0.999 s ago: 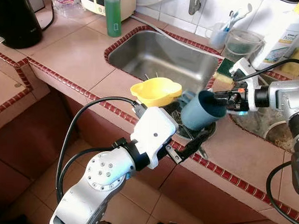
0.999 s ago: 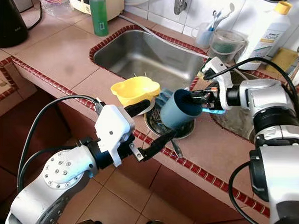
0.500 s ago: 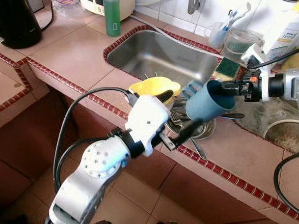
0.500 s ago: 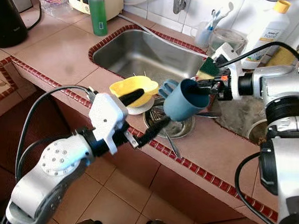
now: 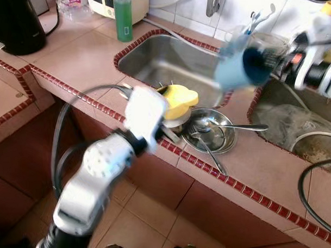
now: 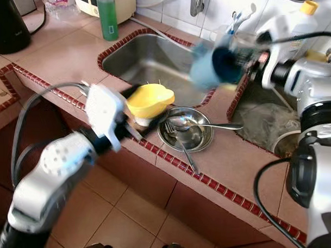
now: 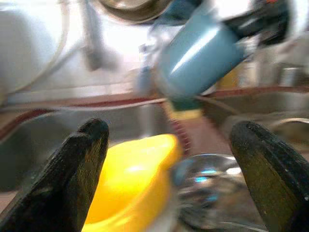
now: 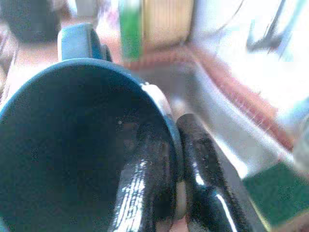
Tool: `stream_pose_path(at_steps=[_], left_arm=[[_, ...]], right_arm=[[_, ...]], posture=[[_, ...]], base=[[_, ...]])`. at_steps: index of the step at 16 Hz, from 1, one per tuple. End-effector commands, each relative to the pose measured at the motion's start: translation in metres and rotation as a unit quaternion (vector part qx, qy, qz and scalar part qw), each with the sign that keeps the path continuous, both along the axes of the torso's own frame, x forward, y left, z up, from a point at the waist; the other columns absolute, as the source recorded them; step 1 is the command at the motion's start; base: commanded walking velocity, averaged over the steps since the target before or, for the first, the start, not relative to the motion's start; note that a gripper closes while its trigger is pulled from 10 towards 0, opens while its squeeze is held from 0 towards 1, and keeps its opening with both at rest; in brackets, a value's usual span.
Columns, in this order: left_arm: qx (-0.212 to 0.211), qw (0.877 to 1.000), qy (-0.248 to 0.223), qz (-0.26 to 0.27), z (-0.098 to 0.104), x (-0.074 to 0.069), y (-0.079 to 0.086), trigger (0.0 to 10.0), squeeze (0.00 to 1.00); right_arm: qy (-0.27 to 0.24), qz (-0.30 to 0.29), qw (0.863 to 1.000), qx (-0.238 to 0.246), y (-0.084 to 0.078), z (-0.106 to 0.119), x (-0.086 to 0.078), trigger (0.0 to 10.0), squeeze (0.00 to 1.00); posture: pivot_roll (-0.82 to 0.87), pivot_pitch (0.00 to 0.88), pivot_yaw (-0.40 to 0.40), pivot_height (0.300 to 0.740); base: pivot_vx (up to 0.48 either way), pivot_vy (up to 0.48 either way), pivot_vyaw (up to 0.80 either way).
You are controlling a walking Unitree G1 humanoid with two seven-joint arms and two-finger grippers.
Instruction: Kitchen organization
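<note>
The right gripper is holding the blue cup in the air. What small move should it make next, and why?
Probably carry the blue cup over the sink and lower it. The right gripper pinches its rim with the cup tipped sideways, above the counter edge, with nothing under it for support.

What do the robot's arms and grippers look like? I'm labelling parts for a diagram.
Both arms are silver with round, bolted joints and black cables looping alongside. The left gripper has a white housing; each gripper, like the right gripper, has two long black fingers.
</note>
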State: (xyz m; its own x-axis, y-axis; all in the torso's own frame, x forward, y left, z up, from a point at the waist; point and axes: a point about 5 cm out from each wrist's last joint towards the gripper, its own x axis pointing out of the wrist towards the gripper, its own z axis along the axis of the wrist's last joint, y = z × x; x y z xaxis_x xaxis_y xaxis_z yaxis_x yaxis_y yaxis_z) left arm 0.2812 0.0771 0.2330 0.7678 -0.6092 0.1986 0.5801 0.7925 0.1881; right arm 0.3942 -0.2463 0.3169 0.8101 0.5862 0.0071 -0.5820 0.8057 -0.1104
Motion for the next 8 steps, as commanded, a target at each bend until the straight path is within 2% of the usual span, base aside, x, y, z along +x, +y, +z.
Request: stream_pose_path(at_steps=[1, 3, 4, 5, 6, 8], left_arm=[[-0.006, 0.999, -0.01, 0.037, 0.005, 0.009, 0.01, 10.0, 0.0], [-0.009, 0.998, -0.017, 0.061, 0.009, 0.02, 0.019, 10.0, 0.0], [-0.005, 0.997, -0.034, 0.075, 0.015, 0.029, 0.025, 10.0, 0.0], [-0.009, 0.996, -0.035, 0.078, 0.018, 0.032, 0.026, 10.0, 0.0], [-0.017, 0.997, -0.035, 0.068, 0.025, 0.038, 0.024, 10.0, 0.0], [-0.013, 0.997, -0.04, 0.06, 0.026, 0.042, 0.022, 10.0, 0.0]], right_arm=[[-0.043, -0.018, 0.998, 0.036, 0.0, 0.009, 0.001, 10.0, 0.0], [-0.084, -0.035, 0.994, 0.062, 0.006, 0.004, 0.003, 10.0, 0.0], [-0.113, -0.066, 0.988, 0.081, 0.011, -0.001, 0.006, 10.0, 0.0], [-0.111, -0.078, 0.985, 0.108, 0.013, -0.005, 0.008, 10.0, 0.0], [-0.123, -0.117, 0.972, 0.159, 0.018, -0.016, 0.01, 10.0, 0.0], [-0.134, -0.164, 0.955, 0.207, 0.017, -0.023, 0.011, 10.0, 0.0]], posture=[[-0.14, 0.079, -0.07, 0.74], [-0.14, 0.077, -0.065, 0.74], [-0.13, 0.077, -0.061, 0.74], [-0.13, 0.076, -0.056, 0.74], [-0.12, 0.077, -0.045, 0.74], [-0.12, 0.071, -0.038, 0.74]], base=[[0.0, 0.0, 0.0], [0.0, 0.0, 0.0], [0.0, 0.0, 0.0], [0.0, 0.0, 0.0], [0.0, 0.0, 0.0], [0.0, 0.0, 0.0]])
